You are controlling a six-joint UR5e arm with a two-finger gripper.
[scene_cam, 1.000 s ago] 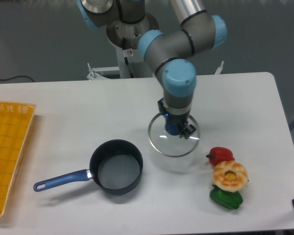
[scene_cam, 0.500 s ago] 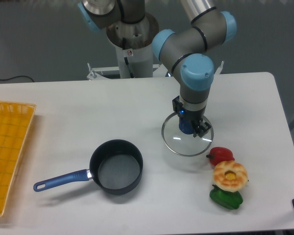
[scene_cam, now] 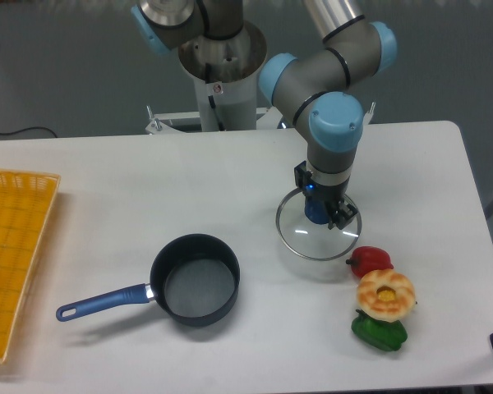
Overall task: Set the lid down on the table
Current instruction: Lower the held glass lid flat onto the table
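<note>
Right of the table's middle, the glass lid (scene_cam: 317,233) sits level under the arm, its thin metal rim ringing a clear disc through which the white table (scene_cam: 115,189) shows. The rim hangs clear above the tabletop. The gripper (scene_cam: 316,208) points straight down over the lid's centre, its two fingers closed on the blue knob. Above it the wrist rises vertically to a blue-capped joint, then the grey arm links bend back and up toward the far edge, where the round base stands; a small red-and-white sticker on the base column is too small to read.

Just right and near of the lid lies a red toy pepper (scene_cam: 370,261), close to the rim. A toy bagel (scene_cam: 385,294) rests nearer still, partly over a green toy pepper (scene_cam: 379,331). Well to the left, a dark saucepan (scene_cam: 195,280) stands open, its blue handle pointing left. At the left edge sits a yellow mesh tray (scene_cam: 12,246).
</note>
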